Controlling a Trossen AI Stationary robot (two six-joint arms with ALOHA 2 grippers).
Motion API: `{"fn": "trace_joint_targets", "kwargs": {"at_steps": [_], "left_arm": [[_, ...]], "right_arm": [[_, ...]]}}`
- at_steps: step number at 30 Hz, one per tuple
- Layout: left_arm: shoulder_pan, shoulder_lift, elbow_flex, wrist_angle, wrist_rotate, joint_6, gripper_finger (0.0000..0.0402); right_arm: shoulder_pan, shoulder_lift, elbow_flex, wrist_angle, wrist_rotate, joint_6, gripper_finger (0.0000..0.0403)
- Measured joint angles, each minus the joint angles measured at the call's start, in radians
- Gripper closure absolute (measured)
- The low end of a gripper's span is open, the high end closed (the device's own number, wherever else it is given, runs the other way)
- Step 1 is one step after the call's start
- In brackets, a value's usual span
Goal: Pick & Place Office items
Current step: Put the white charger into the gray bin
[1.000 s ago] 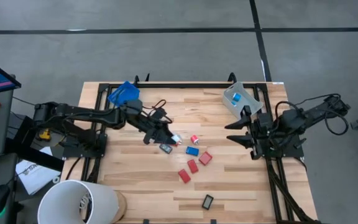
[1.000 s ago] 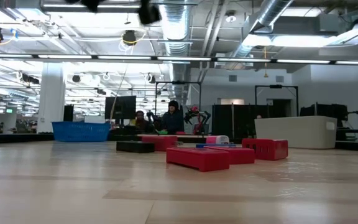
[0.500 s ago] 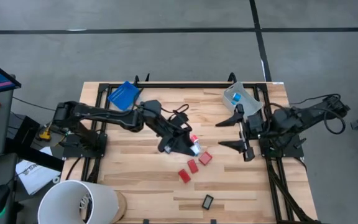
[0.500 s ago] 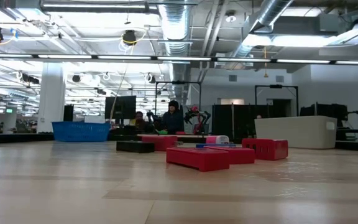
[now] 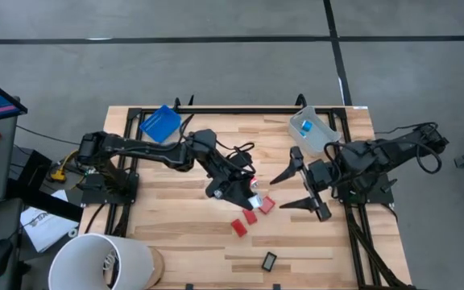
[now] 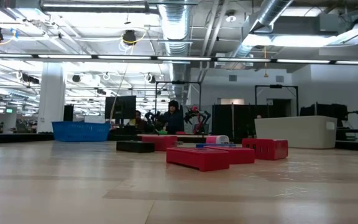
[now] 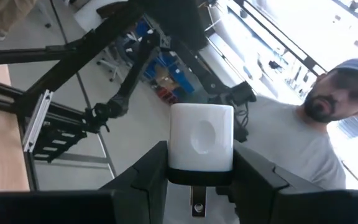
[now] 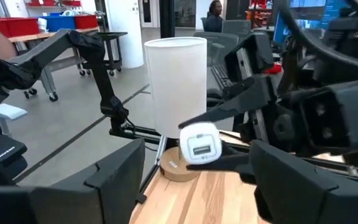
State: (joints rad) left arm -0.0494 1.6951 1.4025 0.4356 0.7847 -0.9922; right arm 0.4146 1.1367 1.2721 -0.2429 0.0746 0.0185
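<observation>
Left end effector [image 5: 252, 192] is over mid-bench, pinching a small white block [image 7: 201, 138] by two opposite flat sides, raised off the bench [image 5: 176, 234]. Looks rigid, light, smooth plastic; likely slippery, so grip on parallel faces near the middle suits it. Right end effector [image 5: 296, 187] is spread wide, facing the block from just beside it. Red blocks [image 5: 250, 216] and a black rectangle [image 5: 269, 260] lie on the bench nearby.

Two black jointed arms trail looping black cables; each tool has angular dark fingers [image 8: 114, 177].
</observation>
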Motion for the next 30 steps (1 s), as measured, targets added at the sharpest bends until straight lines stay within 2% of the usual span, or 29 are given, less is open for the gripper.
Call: {"fn": "trace_joint_targets", "kwargs": {"at_steps": [16, 30], "left_arm": [[0.006, -0.001, 0.000, 0.014, 0.013, 0.000, 0.0274], [0.006, -0.001, -0.001, 0.014, 0.033, 0.011, 0.0274]], "right_arm": [[-0.045, 0.155, 0.090, -0.001, -0.053, -0.003, 0.0121], [-0.070, 0.193, 0.109, 0.005, -0.101, -0.003, 0.0130]]}}
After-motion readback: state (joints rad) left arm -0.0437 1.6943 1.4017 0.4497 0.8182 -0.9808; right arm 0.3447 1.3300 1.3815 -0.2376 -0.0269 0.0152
